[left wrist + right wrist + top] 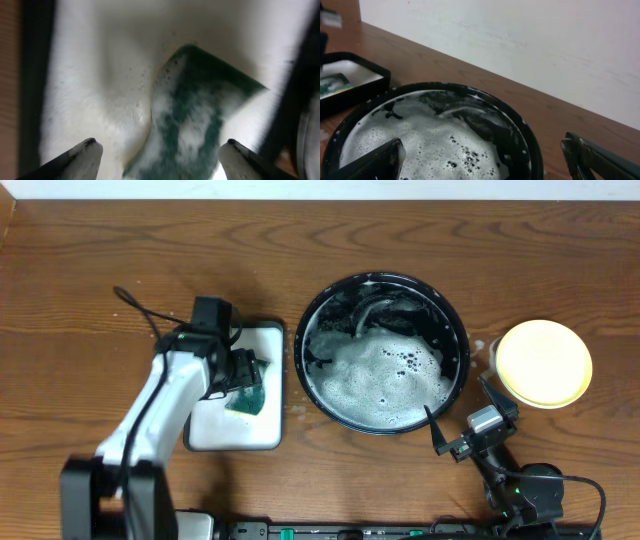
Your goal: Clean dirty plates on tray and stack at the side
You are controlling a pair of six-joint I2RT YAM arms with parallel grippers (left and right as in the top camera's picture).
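Observation:
The round black tray (pixel 462 340) sits mid-table, half filled with white soap foam; it also shows in the right wrist view (pixel 526 136). No plate shows inside it. A pale yellow plate (pixel 545 363) lies on the tabletop right of the tray; I cannot tell whether the mint-green plates are under it. My left gripper (pixel 243 375) is open above a foamy green sponge (pixel 200 120), its fingers (pixel 159 146) on either side and apart from it. My right gripper (pixel 462 412) is open and empty at the tray's near right rim, and its jaws (pixel 482 145) frame the foam.
The sponge (pixel 246 400) lies on a white rectangular tray with a black rim (pixel 215 430), left of the round tray; it also shows in the right wrist view (pixel 351 70). Dark wood tabletop (pixel 90 270) surrounds everything. A white wall (pixel 520 35) stands behind the table.

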